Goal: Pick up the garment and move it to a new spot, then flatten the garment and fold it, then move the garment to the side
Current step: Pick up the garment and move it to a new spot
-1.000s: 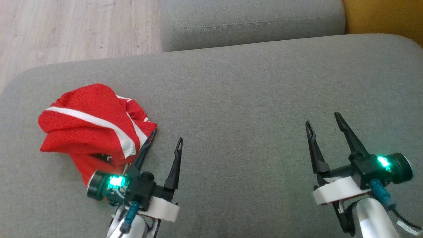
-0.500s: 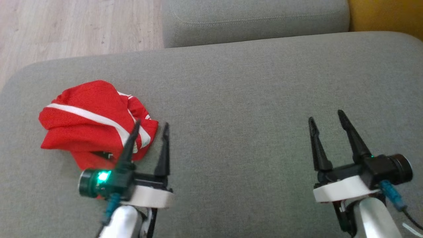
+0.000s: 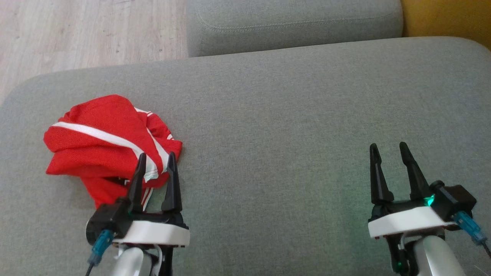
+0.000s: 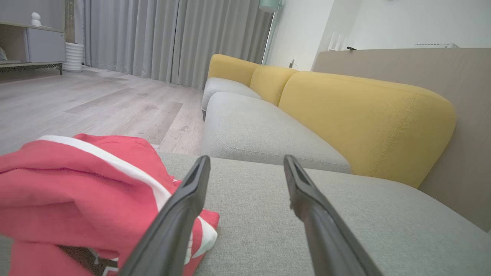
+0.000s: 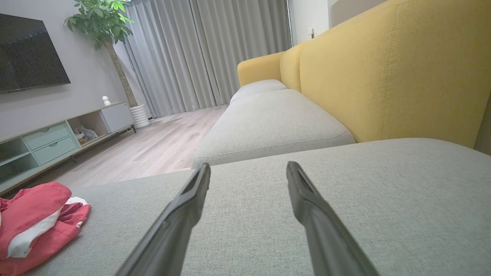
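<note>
1. The left gripper [image 3: 157,155] stands wide open and holds nothing. Its fingers straddle the near right corner of the red garment [image 3: 99,142]. In the left wrist view one finger [image 4: 180,214] crosses the cloth's edge; whether it touches, I cannot tell.
2. The right gripper [image 3: 388,145] is spread just as wide and is empty, over bare grey seat [image 3: 287,115] toward its right edge, well apart from the garment.
3. The garment lies in a crumpled heap with white stripes, near the seat's left edge.
4. A second ago the left gripper sat tilted beside the garment with its green light up. Now it has swung left over that corner and rolled level. The right gripper has drawn back slightly toward the near edge. The garment has not moved.
5. Both grippers point toward the seat's far edge, their fingers low and nearly flat along the cushion.
</note>
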Robot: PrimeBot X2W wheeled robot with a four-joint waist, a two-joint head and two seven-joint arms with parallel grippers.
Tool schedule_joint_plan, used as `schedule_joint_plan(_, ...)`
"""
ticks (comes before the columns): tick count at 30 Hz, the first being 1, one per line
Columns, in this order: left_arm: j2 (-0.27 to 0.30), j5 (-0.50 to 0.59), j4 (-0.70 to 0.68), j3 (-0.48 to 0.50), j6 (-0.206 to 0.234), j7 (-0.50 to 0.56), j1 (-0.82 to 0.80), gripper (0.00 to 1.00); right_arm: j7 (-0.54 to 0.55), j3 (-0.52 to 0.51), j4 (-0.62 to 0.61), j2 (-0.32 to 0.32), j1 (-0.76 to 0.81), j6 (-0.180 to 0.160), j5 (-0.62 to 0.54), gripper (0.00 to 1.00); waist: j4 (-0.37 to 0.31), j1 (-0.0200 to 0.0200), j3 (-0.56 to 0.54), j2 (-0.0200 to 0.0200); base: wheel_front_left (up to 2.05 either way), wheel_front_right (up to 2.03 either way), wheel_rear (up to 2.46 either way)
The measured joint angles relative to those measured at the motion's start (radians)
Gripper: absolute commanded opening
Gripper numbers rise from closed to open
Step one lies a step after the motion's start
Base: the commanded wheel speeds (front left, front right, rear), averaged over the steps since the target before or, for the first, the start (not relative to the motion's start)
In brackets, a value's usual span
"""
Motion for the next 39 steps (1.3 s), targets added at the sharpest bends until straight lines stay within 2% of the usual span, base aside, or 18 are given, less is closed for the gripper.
schedule_joint_plan(4, -0.001, -0.009, 0.010, 0.005, -0.016, 0.000, 0.000, 1.00, 0.000, -0.001, 0.002, 0.000, 0.000, 0.000, 0.000, 1.00, -0.001, 0.0000, -0.001, 0.0000, 0.00, 0.00, 0.00)
schedule_joint_plan(11, -0.001, -0.023, 0.010, 0.009, -0.001, 0.000, 0.000, 1.00, 0.000, -0.003, 0.005, 0.000, 0.000, 0.000, -0.003, 1.00, 0.008, 0.0000, -0.008, 0.0000, 0.00, 0.00, 0.00)
schedule_joint_plan(20, -0.002, -0.007, 0.029, 0.006, 0.003, 0.000, 0.000, 1.00, 0.000, 0.011, 0.005, 0.000, 0.002, 0.000, -0.003, 1.00, 0.078, 0.0000, -0.010, 0.0000, 0.00, 0.00, 0.00)
schedule_joint_plan(39, -0.003, 0.003, 0.027, 0.063, 0.021, 0.000, 0.012, 1.00, 0.000, 0.100, 0.009, 0.000, 0.008, 0.000, 0.019, 1.00, 0.345, -0.0001, -0.040, 0.0000, 0.00, 0.00, 0.00)
